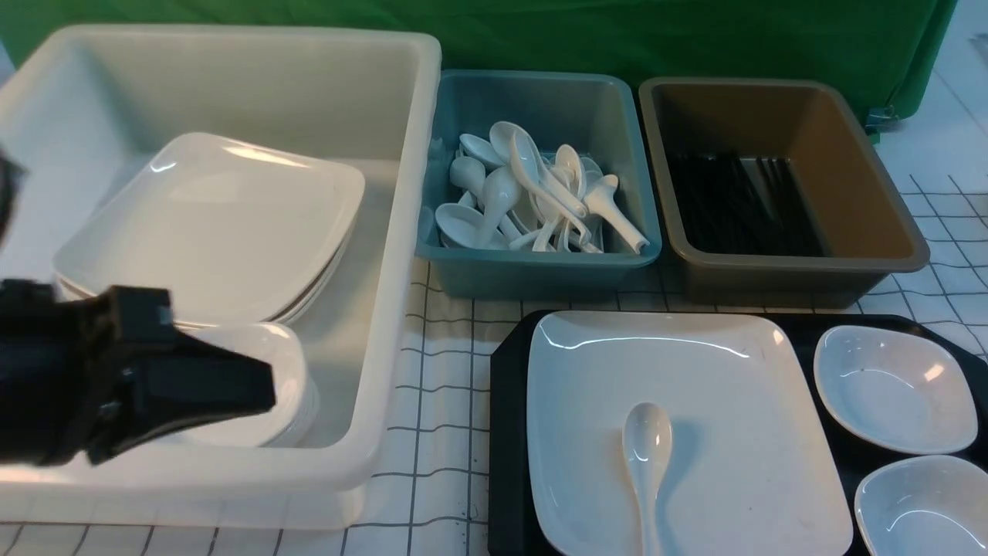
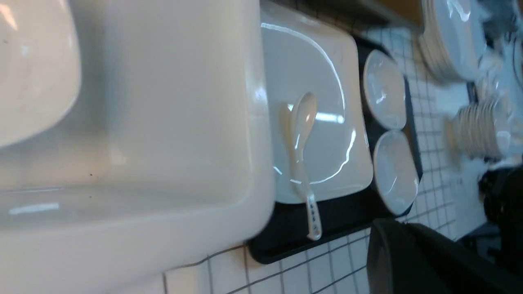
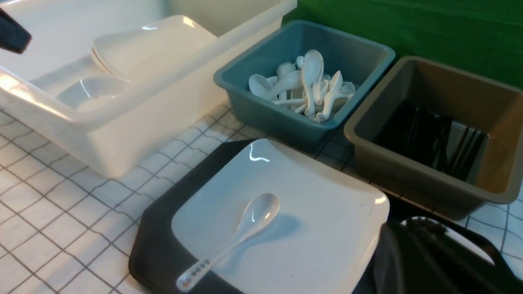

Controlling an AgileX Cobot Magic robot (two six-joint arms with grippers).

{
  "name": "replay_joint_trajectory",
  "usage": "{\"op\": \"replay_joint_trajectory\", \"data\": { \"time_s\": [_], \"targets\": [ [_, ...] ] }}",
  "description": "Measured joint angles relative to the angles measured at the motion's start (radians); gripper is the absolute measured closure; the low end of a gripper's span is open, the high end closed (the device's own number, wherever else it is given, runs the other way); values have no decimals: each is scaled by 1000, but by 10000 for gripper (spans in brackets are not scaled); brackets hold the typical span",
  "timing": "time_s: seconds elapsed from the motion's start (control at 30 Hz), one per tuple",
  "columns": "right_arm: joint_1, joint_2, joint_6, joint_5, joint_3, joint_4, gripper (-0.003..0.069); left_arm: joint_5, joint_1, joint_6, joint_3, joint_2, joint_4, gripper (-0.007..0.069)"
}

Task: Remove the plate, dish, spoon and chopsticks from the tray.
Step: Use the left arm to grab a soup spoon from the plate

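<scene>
Nearest me, the large black rectangular plastic tray [image 1: 506, 432] sat on the grid-patterned counter [image 1: 444, 363]. The big glossy white square plate [image 1: 718, 386] filled its left part, leaving only a thin black margin along the tray's left rim. The white soup spoon [image 1: 647, 452] lay on the plate, bowl pointing away from me and handle tip overhanging the plate's near edge above the tray. Two small deep white dishes [image 1: 895, 390] sat just beside the plate's right edge. In the right wrist view the right jaws showed only as a dark shape over that end of the tray. They were closed, and I couldn't make out anything in them.

A strip of bare counter ran between the tray's left rim and the large white plastic tub [image 1: 386, 324]. The left jaws hung over that tub's near end, pressed together and holding nothing, above a stack of small dishes [image 1: 289, 371] and in front of a stack of square plates [image 1: 216, 224].

Beyond the tray, across a narrow gap, stood the teal tub [image 1: 540, 270] of white spoons, its side against the white tub. Just beside it was the grey-brown tub [image 1: 787, 266] holding black chopsticks [image 1: 741, 205].
</scene>
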Motion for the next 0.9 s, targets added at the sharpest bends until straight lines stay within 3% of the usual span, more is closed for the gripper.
{"op": "replay_joint_trajectory", "data": {
  "time_s": [0.2, 0.37, 0.43, 0.5, 0.53, 0.57, 0.77, 0.9],
  "targets": [
    [0, 0, 1, -17, 38, 0, 609, 23, -51, 20, -44, 343, 35, 603],
    [0, -1, 3, -21, 57, 0, 605, -87, -303, -24, -158, 487, 53, 599],
    [0, -1, 5, -27, 60, -1, 599, -155, -484, -118, -264, 547, 165, 595],
    [0, -1, 5, -31, 60, -1, 597, -160, -542, -169, -321, 576, 241, 594],
    [0, -1, 6, -38, 60, -1, 593, -138, -633, -239, -412, 618, 377, 588],
    [0, -1, 8, -40, 60, -1, 591, -110, -667, -286, -452, 636, 437, 583],
    [0, -1, 25, -47, 60, -1, 588, 38, -799, -469, -635, 723, 711, 545],
    [0, -1, 27, -48, 60, -1, 584, 45, -803, -487, -667, 736, 725, 523]
  ]
}}
